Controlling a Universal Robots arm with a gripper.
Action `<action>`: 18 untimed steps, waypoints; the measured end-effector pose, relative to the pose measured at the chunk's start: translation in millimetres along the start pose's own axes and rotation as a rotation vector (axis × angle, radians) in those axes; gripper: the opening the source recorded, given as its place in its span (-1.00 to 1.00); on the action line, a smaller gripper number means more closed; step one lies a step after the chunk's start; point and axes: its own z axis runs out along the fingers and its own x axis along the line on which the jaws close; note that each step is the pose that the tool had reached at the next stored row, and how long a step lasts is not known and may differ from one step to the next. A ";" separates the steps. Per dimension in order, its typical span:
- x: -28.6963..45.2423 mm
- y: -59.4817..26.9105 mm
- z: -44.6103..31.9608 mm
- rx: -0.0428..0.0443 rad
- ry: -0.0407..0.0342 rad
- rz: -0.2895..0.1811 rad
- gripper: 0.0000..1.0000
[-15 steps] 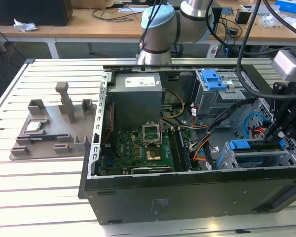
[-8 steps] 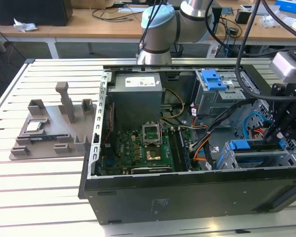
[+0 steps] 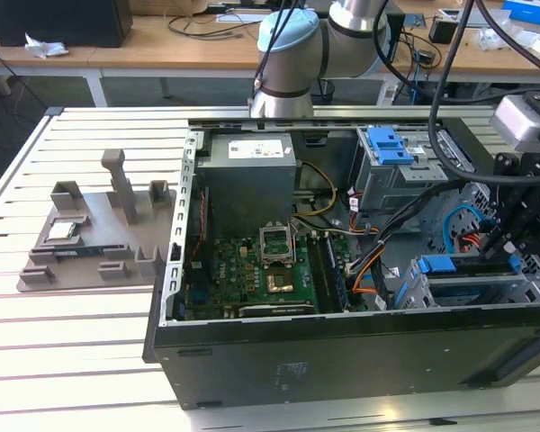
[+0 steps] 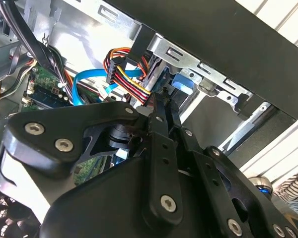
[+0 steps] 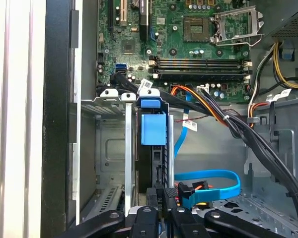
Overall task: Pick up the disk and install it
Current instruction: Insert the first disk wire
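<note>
The case (image 3: 342, 351) lies open on the surface (image 3: 72, 360), a tray (image 3: 90, 243) at the exterior view's left. The disk (image 5: 153, 148) sits in the case's bay (image 5: 109, 148), the pincer (image 5: 161, 198) at its end.

You see a shiny blue plastic rail on the disk (image 5: 153, 130), a dull black gripper (image 5: 164, 214) (smooth metal), and a matt dark metal computer case (image 3: 342, 346).

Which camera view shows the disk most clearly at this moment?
The first wrist view: the disk stands edge-on in the drive cage, its blue rail tab facing the camera, above the pincer. The exterior view shows its blue rail in the cage from the side. The second wrist view shows a blue part behind the linkage.
</note>
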 end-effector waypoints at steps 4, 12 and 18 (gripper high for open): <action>0.0 0.3 -2.7 0.0001 0.0009 0.000 -0.66; -1.7 0.2 -2.4 -0.0001 -0.0033 0.000 -0.66; -1.8 -0.7 1.5 -0.0104 -0.0052 0.000 -0.66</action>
